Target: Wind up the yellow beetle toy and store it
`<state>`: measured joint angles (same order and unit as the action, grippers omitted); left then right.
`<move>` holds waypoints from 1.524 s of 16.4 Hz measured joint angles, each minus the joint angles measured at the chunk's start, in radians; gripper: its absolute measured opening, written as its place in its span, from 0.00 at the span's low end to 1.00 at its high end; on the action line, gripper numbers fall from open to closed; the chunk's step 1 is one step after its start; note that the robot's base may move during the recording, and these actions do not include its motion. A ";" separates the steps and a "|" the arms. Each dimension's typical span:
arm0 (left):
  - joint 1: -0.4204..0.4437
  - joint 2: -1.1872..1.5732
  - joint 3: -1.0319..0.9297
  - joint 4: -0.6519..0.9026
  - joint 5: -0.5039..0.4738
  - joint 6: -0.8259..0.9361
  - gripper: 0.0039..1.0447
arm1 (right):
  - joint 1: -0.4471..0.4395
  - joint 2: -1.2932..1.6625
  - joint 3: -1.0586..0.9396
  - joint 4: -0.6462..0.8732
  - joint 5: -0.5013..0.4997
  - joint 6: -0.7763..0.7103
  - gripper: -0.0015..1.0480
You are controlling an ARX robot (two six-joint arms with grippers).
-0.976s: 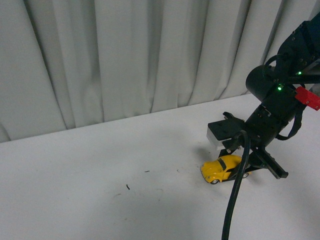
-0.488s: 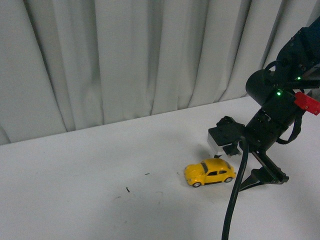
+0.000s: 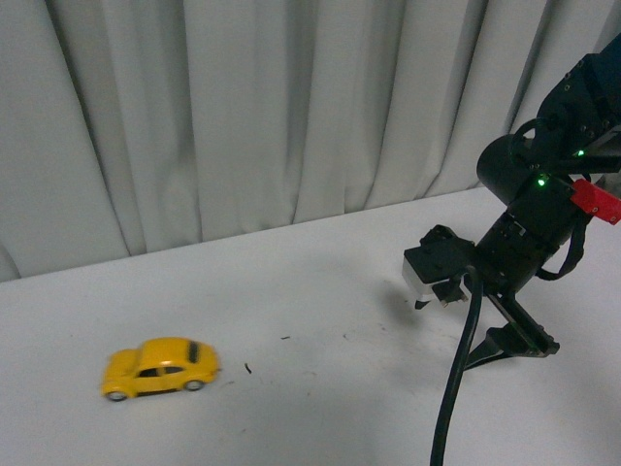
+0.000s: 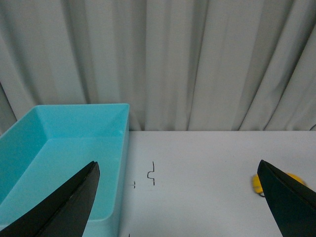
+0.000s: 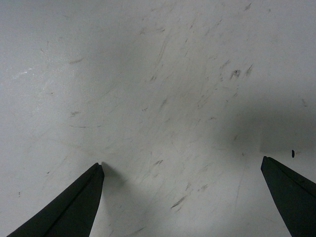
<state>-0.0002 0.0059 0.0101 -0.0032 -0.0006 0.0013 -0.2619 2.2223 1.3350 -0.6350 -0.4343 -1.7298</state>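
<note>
Half a second ago the beetle toy [image 3: 160, 368] stood just beside the right gripper [image 3: 510, 356]. Now it sits in the lower left of the front view, well apart from that gripper, nose to the left and slightly blurred. The gripper has not shifted. Its fingers are spread wide and hold nothing, with only scuffed table between them in the right wrist view [image 5: 181, 163].

The white table [image 3: 320, 291] lies bare between toy and arm, and its far edge meets the curtain [image 3: 243, 116]. The right arm reaches down from the upper right, wrist bent toward the table.

In the left wrist view the left gripper [image 4: 177, 163] is also wide apart and empty. A teal bin [image 4: 123, 148] is beside one finger, and a sliver of the toy [image 4: 256, 183] beside the other.
</note>
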 joint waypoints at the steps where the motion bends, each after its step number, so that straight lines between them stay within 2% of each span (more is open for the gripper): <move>1: 0.000 0.000 0.000 0.000 0.000 0.000 0.94 | 0.000 0.000 0.000 0.001 0.000 0.000 0.94; 9: 0.000 0.000 0.000 0.000 0.000 0.000 0.94 | 0.002 -0.046 -0.039 0.030 0.011 0.000 0.94; 12: 0.000 0.000 0.000 0.000 0.000 0.000 0.94 | 0.034 -0.173 -0.077 0.060 -0.018 0.000 0.94; 15: 0.000 0.000 0.000 0.000 0.000 0.000 0.94 | 0.112 -0.472 -0.090 0.248 -0.091 0.047 0.94; 20: 0.000 0.000 0.000 0.000 0.000 0.000 0.94 | 0.124 -0.719 -0.122 0.151 -0.119 0.073 0.94; 21: 0.000 0.000 0.000 0.000 0.000 0.000 0.94 | 0.124 -0.755 -0.131 0.175 -0.119 0.091 0.93; 22: 0.000 0.000 0.000 0.000 0.000 0.000 0.94 | 0.148 -0.845 -0.282 0.524 0.054 0.275 0.84; 23: 0.000 0.000 0.000 -0.001 0.000 0.000 0.94 | 0.165 -0.940 -0.447 0.766 0.195 0.534 0.74; 24: 0.000 0.000 0.000 0.000 0.000 0.000 0.94 | 0.172 -1.017 -0.591 0.950 0.285 0.811 0.64; 25: 0.000 0.000 0.000 0.000 -0.001 0.000 0.94 | 0.171 -1.059 -0.662 1.042 0.326 0.988 0.57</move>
<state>-0.0002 0.0059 0.0097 -0.0036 -0.0017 0.0013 -0.0914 1.1633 0.6727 0.4072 -0.1085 -0.7414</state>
